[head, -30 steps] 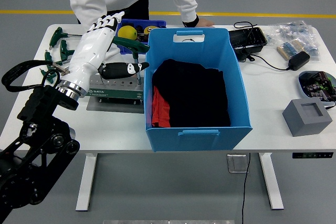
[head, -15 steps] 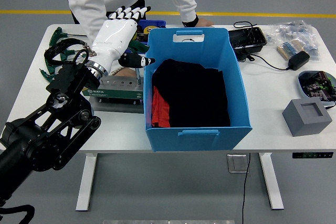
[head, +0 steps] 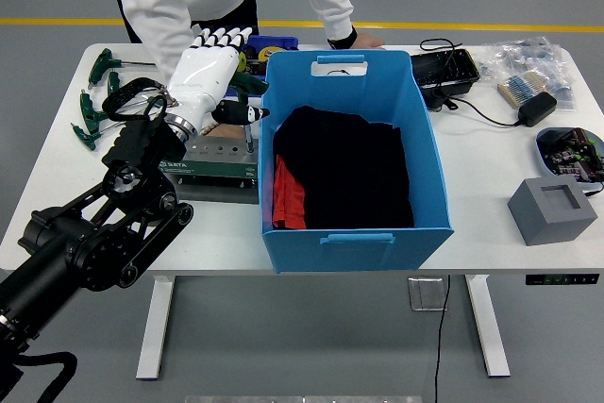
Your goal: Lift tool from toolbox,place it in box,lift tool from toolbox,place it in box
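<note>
My left hand point(head: 219, 71), white with black fingertips, hovers over the back of the grey-green toolbox point(head: 212, 165). Its fingers are stretched toward the far side and its thumb point(head: 238, 112) points at the blue box; it holds nothing. A green-handled tool point(head: 249, 87) stands out of the toolbox right beside the hand, between fingers and thumb. The large blue box point(head: 354, 233) stands to the right of the toolbox, with black and red cloth point(head: 340, 172) in it. My right arm is out of view.
A person stands at the far side, one hand point(head: 351, 41) resting on the table. Green T-handle tools point(head: 94, 92) lie at the left. A small blue bin point(head: 272, 43) sits behind the toolbox. A black tray point(head: 444, 68), adapter point(head: 535, 108) and grey block point(head: 552, 209) lie right.
My left arm has swung forward and rightward over the toolbox, then settled slightly lower and to the left. The hand stays open. The person has leaned a little.
</note>
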